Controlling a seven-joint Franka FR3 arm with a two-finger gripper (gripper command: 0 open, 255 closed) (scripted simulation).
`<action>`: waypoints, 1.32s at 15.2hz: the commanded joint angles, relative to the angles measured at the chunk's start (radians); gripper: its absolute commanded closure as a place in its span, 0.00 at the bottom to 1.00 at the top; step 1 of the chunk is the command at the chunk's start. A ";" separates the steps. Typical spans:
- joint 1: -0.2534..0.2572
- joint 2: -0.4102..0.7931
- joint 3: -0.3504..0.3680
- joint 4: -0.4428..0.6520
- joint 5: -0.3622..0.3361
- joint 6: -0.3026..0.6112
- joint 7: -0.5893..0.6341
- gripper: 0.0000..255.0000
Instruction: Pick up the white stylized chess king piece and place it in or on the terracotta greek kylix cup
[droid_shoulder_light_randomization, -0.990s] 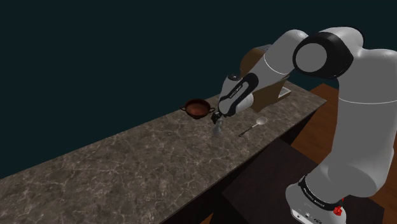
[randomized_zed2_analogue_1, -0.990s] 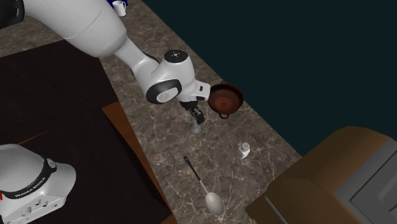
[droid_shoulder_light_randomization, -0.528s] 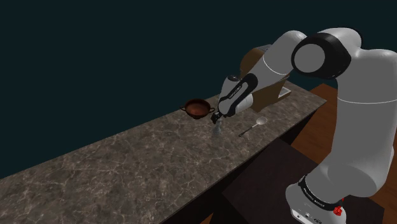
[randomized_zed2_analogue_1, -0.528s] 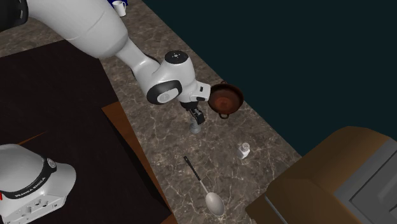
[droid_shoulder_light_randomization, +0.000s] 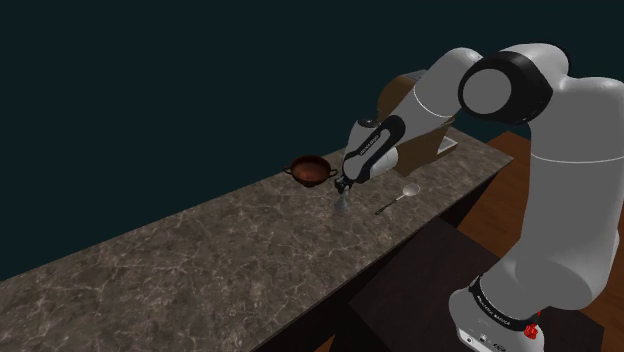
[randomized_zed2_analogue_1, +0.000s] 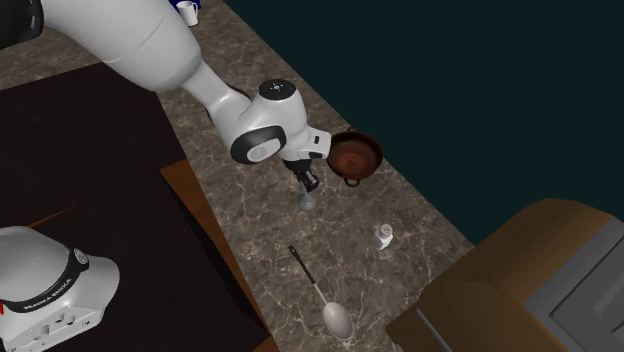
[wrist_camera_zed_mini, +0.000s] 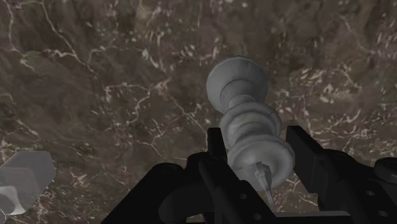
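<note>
Counter (droid_shoulder_light_randomization: 220, 250): you have a long dark marbled slab carrying everything below.
Arm (droid_shoulder_light_randomization: 520, 90): your white arm reaches from its stand (droid_shoulder_light_randomization: 500, 310) down over the slab.
Brown box (randomized_zed2_analogue_1: 540, 270): it sits at the counter's end, in the second exterior view's lower right.
Kylix cup (randomized_zed2_analogue_1: 355, 155): you see it reddish-brown and two-handled, by the counter's far edge.
Spoon (randomized_zed2_analogue_1: 320, 290): it lies flat between the cup and the box.
Gripper (randomized_zed2_analogue_1: 308, 180): your black fingers (wrist_camera_zed_mini: 216, 143) press in on the king's top from both sides.
Chess king (wrist_camera_zed_mini: 238, 79): your pale grey piece is upright, near the cup but apart from it.
Small white jar (randomized_zed2_analogue_1: 383, 237): it stands near the spoon.
</note>
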 joint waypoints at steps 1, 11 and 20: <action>0.000 0.001 0.000 -0.001 0.000 -0.001 0.000 1.00; 0.012 -0.116 -0.014 -0.023 -0.012 -0.095 0.006 1.00; 0.021 -0.225 -0.025 -0.029 -0.028 -0.198 0.015 1.00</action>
